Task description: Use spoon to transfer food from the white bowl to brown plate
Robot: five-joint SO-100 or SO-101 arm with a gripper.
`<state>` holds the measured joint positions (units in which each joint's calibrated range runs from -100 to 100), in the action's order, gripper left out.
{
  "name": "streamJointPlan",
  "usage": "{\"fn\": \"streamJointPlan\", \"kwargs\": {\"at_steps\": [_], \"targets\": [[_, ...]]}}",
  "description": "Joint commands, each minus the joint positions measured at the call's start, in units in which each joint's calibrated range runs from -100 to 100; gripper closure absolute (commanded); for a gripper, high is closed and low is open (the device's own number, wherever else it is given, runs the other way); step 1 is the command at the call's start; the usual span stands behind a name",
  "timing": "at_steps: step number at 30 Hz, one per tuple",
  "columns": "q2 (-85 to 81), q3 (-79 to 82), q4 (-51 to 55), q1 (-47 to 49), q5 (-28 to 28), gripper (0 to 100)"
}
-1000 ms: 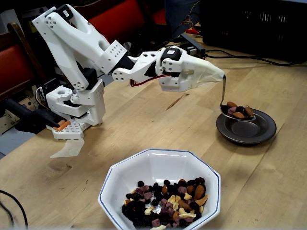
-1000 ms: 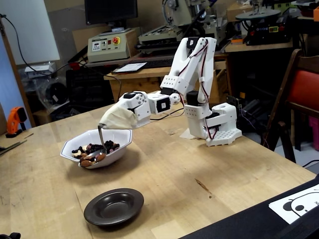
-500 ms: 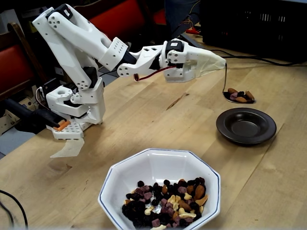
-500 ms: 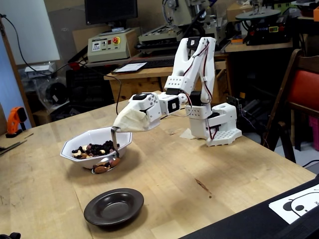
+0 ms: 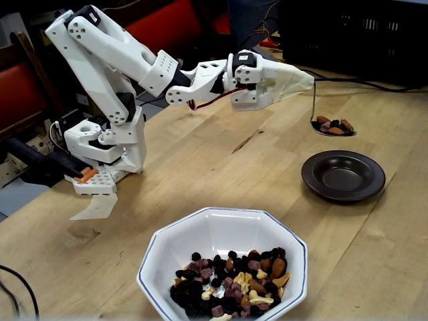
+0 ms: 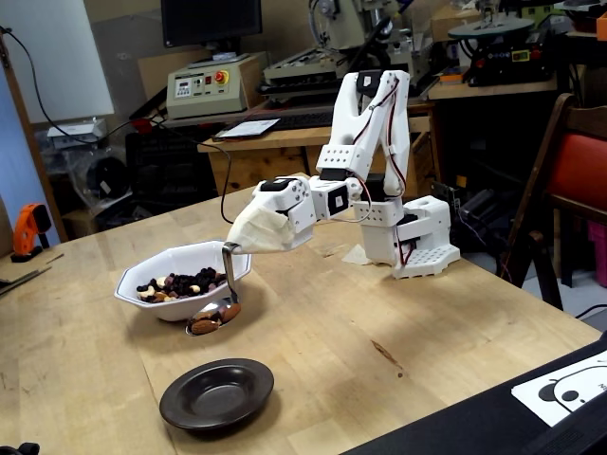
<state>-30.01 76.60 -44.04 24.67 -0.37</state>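
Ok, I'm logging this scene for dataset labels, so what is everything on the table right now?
Large white octagonal ceramic bowl: one, white with blue rim line, near edge of table in a fixed view.
Nut and dried-fruit mix: brown, pale, dark; most in the bowl, some on the spoon.
Small round glossy brown plate: one, empty, apart from the bowl.
Shiny silver metal spoon: one, loaded, raised beyond the plate.
Wooden table: one, light brown.
Gripper: one, white, cloth-covered, holding the spoon handle.

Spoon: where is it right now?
The spoon hangs from the gripper, loaded with nuts, right of frame in a fixed view, beyond the empty brown plate.
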Motion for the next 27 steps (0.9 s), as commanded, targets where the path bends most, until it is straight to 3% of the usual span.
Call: {"fn": "streamJointPlan", "kwargs": {"at_steps": [1,27], "targets": [[-1.95,-3.94,-0.55,0.37,-1.81,97],[9.86,-4.74,-0.55,0.37,-3.22,97]]}}
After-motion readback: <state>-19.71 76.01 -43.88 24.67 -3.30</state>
